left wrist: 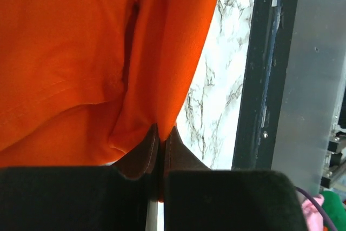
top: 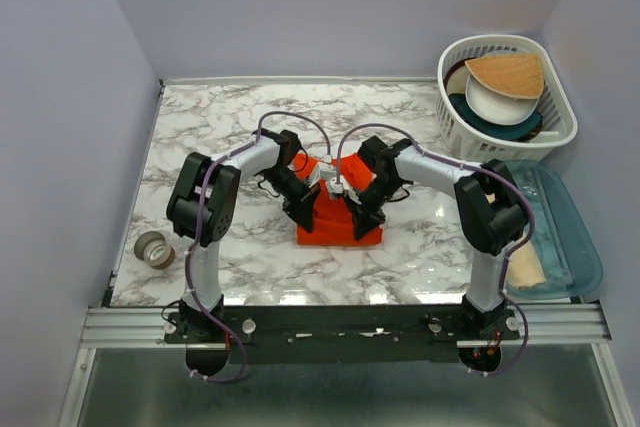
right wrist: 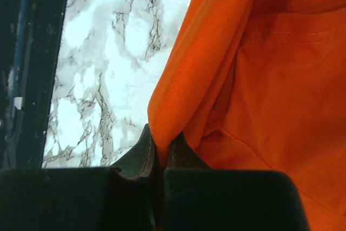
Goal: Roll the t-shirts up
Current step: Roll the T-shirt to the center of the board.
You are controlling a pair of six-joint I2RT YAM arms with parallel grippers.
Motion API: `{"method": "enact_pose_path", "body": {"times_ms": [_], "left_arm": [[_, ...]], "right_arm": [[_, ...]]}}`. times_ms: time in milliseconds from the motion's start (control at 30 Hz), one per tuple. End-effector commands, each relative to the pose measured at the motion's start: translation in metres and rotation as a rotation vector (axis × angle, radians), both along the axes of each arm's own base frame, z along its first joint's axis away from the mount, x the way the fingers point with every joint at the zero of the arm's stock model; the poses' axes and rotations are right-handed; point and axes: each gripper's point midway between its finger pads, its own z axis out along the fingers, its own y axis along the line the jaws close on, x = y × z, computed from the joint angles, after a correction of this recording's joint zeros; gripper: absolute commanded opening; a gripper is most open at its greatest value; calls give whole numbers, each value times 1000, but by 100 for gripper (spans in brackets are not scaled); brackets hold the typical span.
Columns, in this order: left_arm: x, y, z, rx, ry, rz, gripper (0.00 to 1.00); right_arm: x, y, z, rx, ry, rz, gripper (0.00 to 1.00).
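The orange-red t-shirt (top: 338, 221) lies folded in the middle of the marble table. My left gripper (top: 303, 212) is at its left side and is shut on a fold of the fabric (left wrist: 162, 68); the fingertips (left wrist: 145, 150) pinch the cloth edge. My right gripper (top: 362, 215) is at its right side and is shut on a fold of the same shirt (right wrist: 178, 96); its fingertips (right wrist: 145, 147) clamp the cloth. Both hold the shirt's edge close above the table.
A white basket (top: 506, 97) with bowls and plates stands at the back right. A teal tray (top: 560, 237) holding a tan cloth lies along the right edge. A roll of tape (top: 154, 248) lies at the front left. A black rail (left wrist: 262, 68) runs along the table's near edge.
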Motion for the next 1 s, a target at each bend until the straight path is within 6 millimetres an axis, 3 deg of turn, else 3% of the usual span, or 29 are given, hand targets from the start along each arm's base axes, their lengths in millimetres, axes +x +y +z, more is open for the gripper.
{"method": "enact_pose_path", "body": {"times_ms": [0,200,333,433,500,633,700,733,767,833,867,900,933,967], "left_arm": [[0,8,7,17,89,-8,6],[11,8,-10,72,106,29,8],[33,10,-28,134,120,188,29],[45,13,-29,105,158,288,32],[54,15,-30,98,156,327,34],[81,28,-9,57,145,424,38],[82,32,11,29,107,424,38],[79,36,16,22,87,416,39],[76,37,36,-4,19,400,40],[60,45,41,-16,-85,340,46],[53,44,61,-45,-186,313,49],[53,45,65,-63,-291,278,51],[37,50,52,-23,-320,259,56],[31,50,69,-48,-446,244,58]], "right_arm": [[-21,-24,-2,-97,196,0,4],[-7,-26,-17,-157,255,-10,6],[-1,-27,-28,-239,328,-59,8],[1,-28,-35,-297,400,-91,11],[16,-26,-36,-305,411,-129,11],[30,-27,-43,-353,484,-206,11],[34,-26,-46,-376,486,-233,13],[37,-25,-48,-378,479,-245,13],[36,-25,-49,-398,490,-264,13],[37,-26,-55,-423,489,-273,13],[36,-26,-57,-445,496,-285,14],[35,-28,-62,-472,490,-280,14],[35,-28,-65,-492,491,-278,14],[32,-27,-67,-524,499,-276,14]]}}
